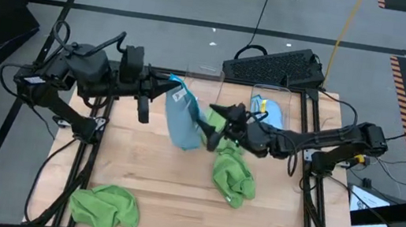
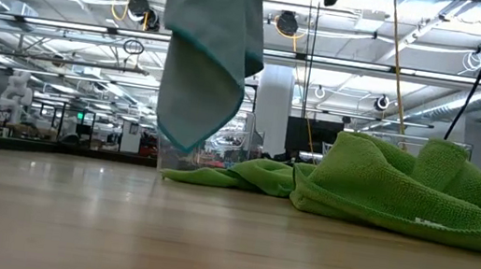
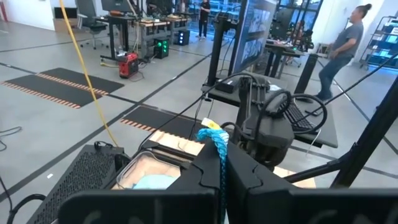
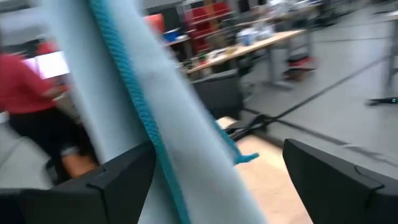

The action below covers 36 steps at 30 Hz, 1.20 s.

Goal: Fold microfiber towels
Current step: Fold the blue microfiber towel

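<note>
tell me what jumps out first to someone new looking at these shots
A light blue microfiber towel hangs in mid-air over the table's centre, pinched at its top corner by the shut left end effector. The right end effector sits open beside its lower edge. Two lime green towels lie crumpled on the wood: one mid-table, one at the front left corner.

The hanging towel [image 1: 181,118] is light blue with a darker teal stitched edge, really obvious in the right wrist view where the border [image 4: 134,93] runs as a bright teal line across the pale cloth. Two lime green towels: one [image 1: 233,173] crumpled mid-table, another [image 1: 104,205] near the front left corner. The table [image 1: 168,188] is pale blond wood with visible plank lines. Both arms are black. A clear bin [image 1: 271,107] holds something light blue with a bit of yellow.
</note>
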Each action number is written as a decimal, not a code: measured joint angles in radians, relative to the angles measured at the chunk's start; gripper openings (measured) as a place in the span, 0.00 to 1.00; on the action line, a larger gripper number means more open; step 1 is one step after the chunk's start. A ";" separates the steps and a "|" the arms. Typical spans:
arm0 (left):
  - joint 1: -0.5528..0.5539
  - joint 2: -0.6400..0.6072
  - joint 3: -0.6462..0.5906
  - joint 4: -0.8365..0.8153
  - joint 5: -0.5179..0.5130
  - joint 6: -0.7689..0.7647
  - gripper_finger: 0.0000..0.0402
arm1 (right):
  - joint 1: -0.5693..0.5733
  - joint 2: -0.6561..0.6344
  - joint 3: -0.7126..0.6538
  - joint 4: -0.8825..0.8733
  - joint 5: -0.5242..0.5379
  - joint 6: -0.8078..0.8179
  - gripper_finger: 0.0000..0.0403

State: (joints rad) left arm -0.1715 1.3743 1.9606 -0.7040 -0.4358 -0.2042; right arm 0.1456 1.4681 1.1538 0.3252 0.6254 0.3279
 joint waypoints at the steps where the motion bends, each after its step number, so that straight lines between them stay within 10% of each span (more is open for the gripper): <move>1: 0.000 0.000 0.000 0.000 0.000 0.000 0.00 | -0.006 0.000 0.000 -0.001 0.027 0.000 0.85; 17: 0.000 0.000 0.000 0.022 0.000 0.000 0.00 | -0.067 0.000 0.000 -0.227 0.000 -0.039 0.82; 36: 0.000 0.000 0.000 0.037 -0.009 0.000 0.00 | -0.066 0.001 -0.224 -0.023 -0.126 0.008 0.40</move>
State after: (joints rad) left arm -0.1715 1.3743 1.9606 -0.6670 -0.4453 -0.2047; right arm 0.0797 1.4689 0.9297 0.3026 0.4997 0.3358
